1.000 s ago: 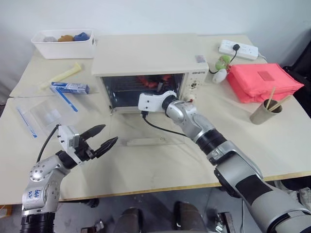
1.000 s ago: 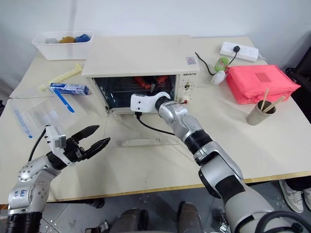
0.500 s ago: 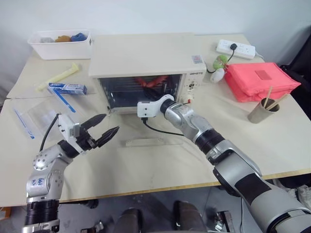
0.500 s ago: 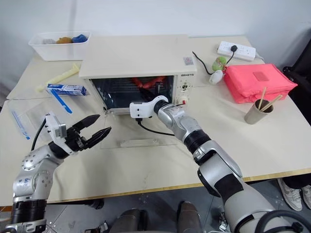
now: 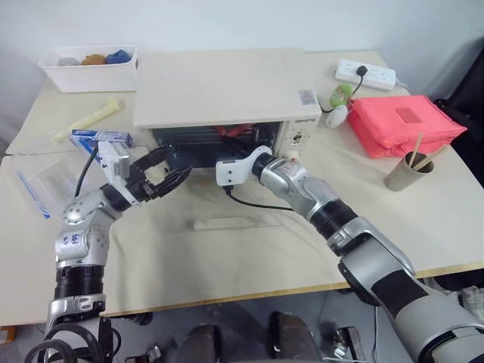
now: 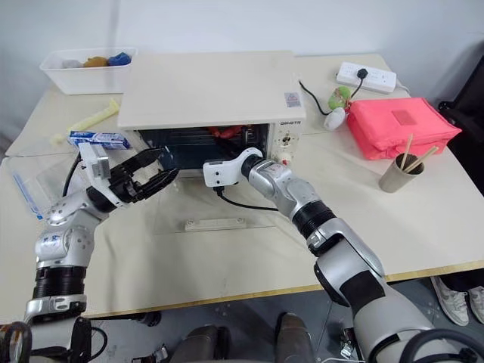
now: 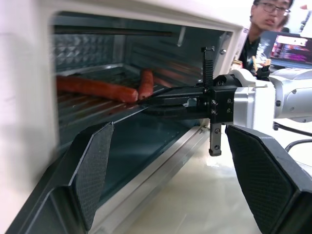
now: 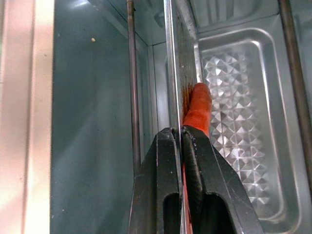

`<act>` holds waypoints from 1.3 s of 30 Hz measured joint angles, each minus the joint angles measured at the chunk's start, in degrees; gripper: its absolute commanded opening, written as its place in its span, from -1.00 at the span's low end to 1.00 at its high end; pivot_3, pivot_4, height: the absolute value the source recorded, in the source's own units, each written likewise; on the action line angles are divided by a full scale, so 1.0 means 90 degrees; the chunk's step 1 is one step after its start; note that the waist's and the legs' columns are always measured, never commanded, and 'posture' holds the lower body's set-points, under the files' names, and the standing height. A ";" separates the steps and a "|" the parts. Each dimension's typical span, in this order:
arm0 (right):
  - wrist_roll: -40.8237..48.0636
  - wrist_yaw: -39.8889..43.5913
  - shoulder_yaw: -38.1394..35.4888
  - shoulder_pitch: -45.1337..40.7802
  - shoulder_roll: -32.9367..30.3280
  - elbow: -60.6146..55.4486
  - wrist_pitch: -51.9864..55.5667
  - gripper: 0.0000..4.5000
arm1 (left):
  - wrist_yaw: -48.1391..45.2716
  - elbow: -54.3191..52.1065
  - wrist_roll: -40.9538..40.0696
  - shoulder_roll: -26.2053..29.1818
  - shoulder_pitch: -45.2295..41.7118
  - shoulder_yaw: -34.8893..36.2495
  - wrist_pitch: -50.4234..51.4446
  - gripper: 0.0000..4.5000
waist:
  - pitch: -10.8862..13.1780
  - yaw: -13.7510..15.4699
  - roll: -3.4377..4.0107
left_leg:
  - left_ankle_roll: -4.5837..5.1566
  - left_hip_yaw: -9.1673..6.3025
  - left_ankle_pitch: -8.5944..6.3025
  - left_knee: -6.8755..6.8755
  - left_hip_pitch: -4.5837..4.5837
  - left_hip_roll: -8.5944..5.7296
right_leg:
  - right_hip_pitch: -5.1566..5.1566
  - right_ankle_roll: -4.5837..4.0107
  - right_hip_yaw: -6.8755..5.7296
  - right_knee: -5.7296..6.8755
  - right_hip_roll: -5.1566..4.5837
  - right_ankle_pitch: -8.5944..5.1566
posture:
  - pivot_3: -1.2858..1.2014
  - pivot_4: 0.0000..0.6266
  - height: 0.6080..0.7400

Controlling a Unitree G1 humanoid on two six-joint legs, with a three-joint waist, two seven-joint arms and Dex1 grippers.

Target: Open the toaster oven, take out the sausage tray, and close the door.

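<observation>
The cream toaster oven [image 5: 219, 83] stands open, its glass door [image 5: 227, 203] lying flat on the table with the bar handle [image 5: 223, 222] toward me. Inside, the silvery sausage tray [image 7: 92, 111] holds red-orange sausages [image 7: 97, 87] on a wire rack. My right gripper [image 8: 181, 130] reaches level into the oven mouth and is shut on the tray's thin front rim [image 8: 171, 73], next to a sausage end [image 8: 197, 109]. My left gripper [image 5: 178, 162] hangs open at the left side of the oven opening, above the door, with nothing between its fingers [image 7: 92, 170].
A white bin [image 5: 89, 66] sits at the back left, with a toothpaste box [image 5: 102, 138] and a clear plastic bag [image 5: 45, 178] left of the oven. To the right lie a power strip [image 5: 365, 74], a red pouch [image 5: 408, 125] and a paper cup [image 5: 404, 174]. A person [image 7: 265, 19] sits behind.
My left arm has risen and moved forward from the table's near left up to the oven opening, still open. The right arm stays at the oven mouth.
</observation>
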 measured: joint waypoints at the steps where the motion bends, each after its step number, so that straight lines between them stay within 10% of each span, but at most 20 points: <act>1: 0.0000 0.0058 0.0000 0.0039 -0.0036 -0.0074 -0.0027 -0.98 | -0.0014 0.0144 0.0004 0.0003 -0.0130 0.0001 -0.0006 0.75 | 0.0000 -0.0006 0.0000 | 0.0000 0.0001 0.0000 0.0002 -0.0003 0.0000 | 0.0000 0.0000 -0.0003 -0.0001 0.0000 0.0000 | 0.03 -0.52 1.00; 28: 0.0501 0.2391 -0.0671 0.3155 -0.1903 -0.4895 -0.0146 -0.98 | -0.0543 0.1259 0.0092 0.0387 -0.1013 -0.0047 0.0400 0.75 | 0.0003 0.0355 -0.0005 | 0.0003 0.0023 -0.0002 0.0057 -0.0010 -0.0004 | 0.0020 0.0001 -0.0008 0.0003 -0.0002 0.0000 | 0.03 -0.52 1.00; 39: 0.0459 0.2382 -0.0938 0.3726 -0.2127 -0.5479 -0.0263 -0.98 | 0.0672 -0.0650 -0.1277 0.0981 0.0313 0.0701 0.4147 0.75 | 0.0005 0.0288 -0.0009 | 0.0002 -0.0002 -0.0005 0.0083 -0.0008 0.0005 | 0.0019 -0.0004 0.0010 0.0022 -0.0002 0.0000 | 0.03 -0.52 1.00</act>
